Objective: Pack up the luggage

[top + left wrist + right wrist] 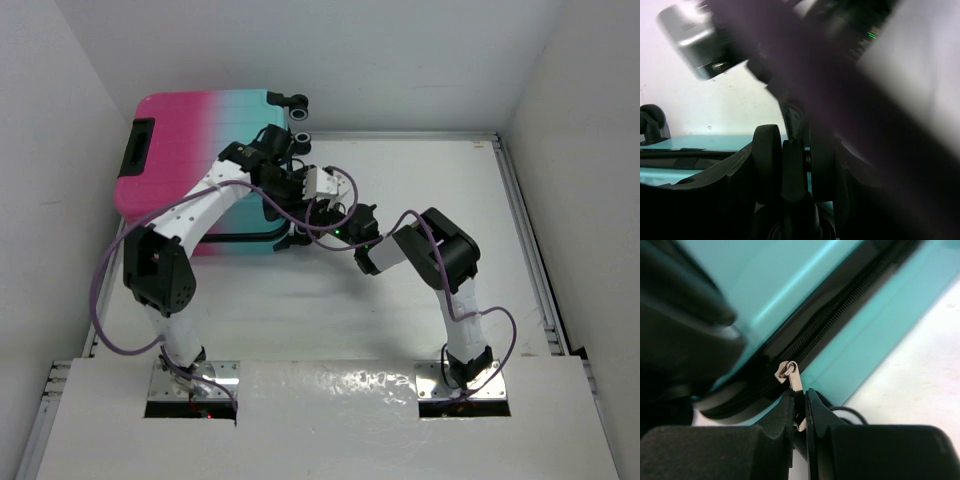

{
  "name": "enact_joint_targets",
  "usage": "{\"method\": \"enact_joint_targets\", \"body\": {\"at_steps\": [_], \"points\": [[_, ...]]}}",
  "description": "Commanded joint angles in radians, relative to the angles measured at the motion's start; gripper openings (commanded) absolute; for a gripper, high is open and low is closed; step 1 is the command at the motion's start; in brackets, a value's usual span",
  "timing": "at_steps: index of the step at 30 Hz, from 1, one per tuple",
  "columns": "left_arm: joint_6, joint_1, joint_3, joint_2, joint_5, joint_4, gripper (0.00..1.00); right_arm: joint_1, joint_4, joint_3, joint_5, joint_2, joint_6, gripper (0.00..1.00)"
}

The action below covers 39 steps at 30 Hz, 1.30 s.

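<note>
The bench (430, 200) carries the suitcase (190, 150) lying flat and shut at its far left, pink end toward the left wall and turquoise end with the wheels toward the middle. Both arms reach to that turquoise end. The left arm crosses over the lid, and its fingers (325, 190) are closed on a black part at the wheel (767, 160) end. The right arm comes in low at the suitcase's near turquoise corner, so it is the one placed for the closing work. Its fingers (788, 412) are pinched narrow on the metal zipper pull (795, 382), which rises from between them to the slider. The zipper track (840, 325) is the long axis that matters. It runs along the seam between the two turquoise shells, slanting away from the fingers. The coming pull probably has to follow that seam line rather than lift off it, though which stretch is open I cannot tell.
</note>
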Motion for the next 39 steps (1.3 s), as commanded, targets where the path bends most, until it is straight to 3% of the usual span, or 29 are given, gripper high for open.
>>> {"method": "enact_joint_targets", "body": {"at_steps": [1,5,12,16,20,25,29,35,39], "points": [[0.193,-0.002,-0.063,-0.177,0.183,-0.239,0.00,0.037,-0.020,0.003,-0.084,-0.072,-0.039,0.00],[0.320,-0.007,-0.203,-0.370,0.232,-0.365,0.00,0.040,0.072,-0.062,-0.086,-0.114,-0.010,0.00],[0.282,-0.005,-0.340,-0.556,0.246,-0.333,0.00,0.086,0.070,-0.170,-0.155,-0.212,-0.073,0.00],[0.288,-0.007,-0.374,-0.635,0.238,-0.345,0.00,0.089,0.003,-0.155,-0.048,-0.194,-0.043,0.00],[0.256,-0.008,-0.393,-0.683,0.191,-0.368,0.00,0.035,-0.083,-0.108,0.201,-0.161,-0.026,0.00],[0.251,-0.008,-0.403,-0.744,0.145,-0.368,0.00,-0.161,-0.158,-0.105,0.350,-0.158,0.021,0.00],[0.263,-0.008,-0.428,-0.789,0.123,-0.367,0.00,-0.239,-0.319,0.048,0.330,-0.112,-0.155,0.00],[0.274,-0.010,-0.468,-0.838,0.105,-0.367,0.00,-0.366,-0.515,0.366,0.419,0.033,-0.145,0.00],[0.279,-0.010,-0.488,-0.864,0.092,-0.368,0.00,-0.434,-0.539,0.437,0.451,0.078,-0.164,0.00]]}}
